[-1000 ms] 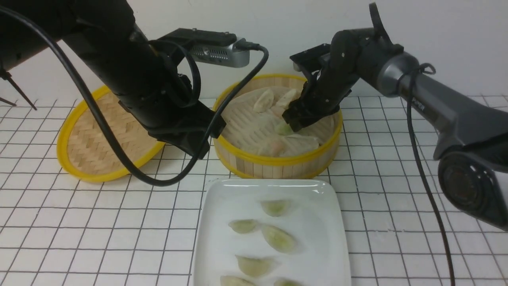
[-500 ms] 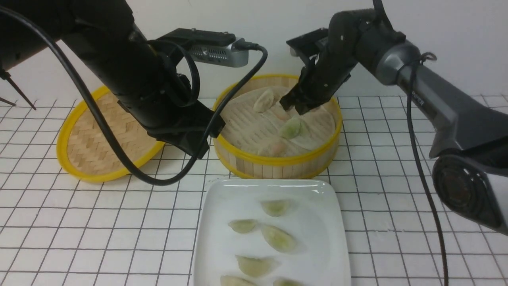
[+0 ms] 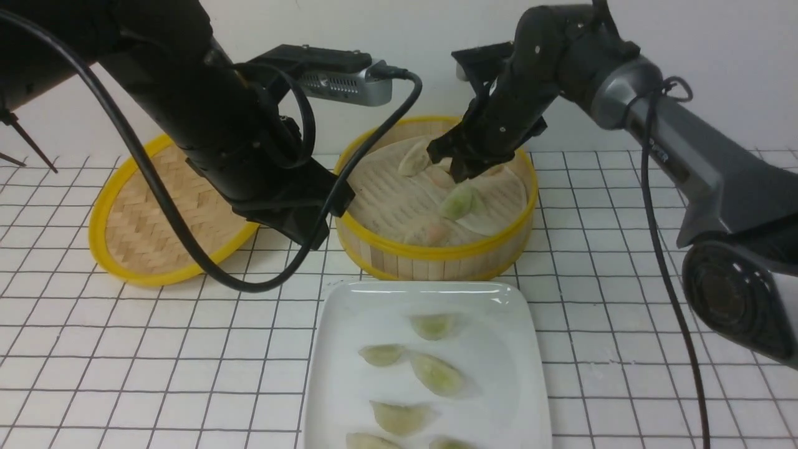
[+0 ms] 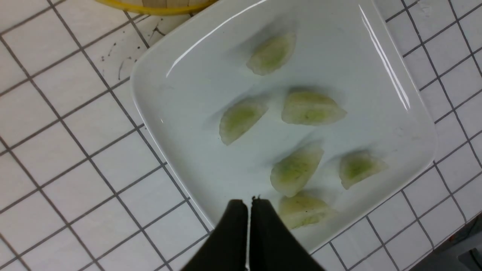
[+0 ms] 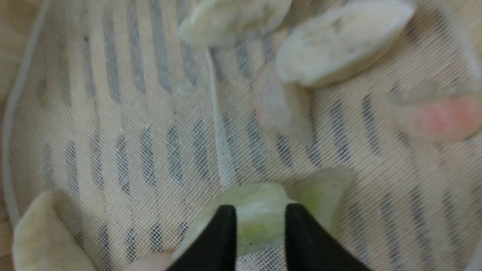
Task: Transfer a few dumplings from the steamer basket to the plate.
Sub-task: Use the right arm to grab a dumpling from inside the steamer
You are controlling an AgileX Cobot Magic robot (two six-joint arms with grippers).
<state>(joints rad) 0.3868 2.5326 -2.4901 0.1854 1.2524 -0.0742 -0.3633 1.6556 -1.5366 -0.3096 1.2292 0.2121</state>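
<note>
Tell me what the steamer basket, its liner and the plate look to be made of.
The steamer basket looks like bamboo or light wood: matte upright slats, with yellow rims, perhaps painted. The liner seems a fine white mesh cloth: its weave shows, and the slats show through. The plate is probably glazed ceramic, possibly melamine: glossy white with sharp light streaks.

Plate: glossy white rectangular plate (image 4: 180, 113), smooth, glazed-looking.
Basket: round bamboo steamer basket (image 3: 430, 265), matt wooden slats, yellow rims.
Liner: pale mesh cloth (image 5: 150, 113), fine open weave.
Dumplings: pale green crescent dumplings (image 4: 308, 109), shiny translucent skin.
Lid: flat woven bamboo lid (image 3: 156, 212), rough, matt.
</note>
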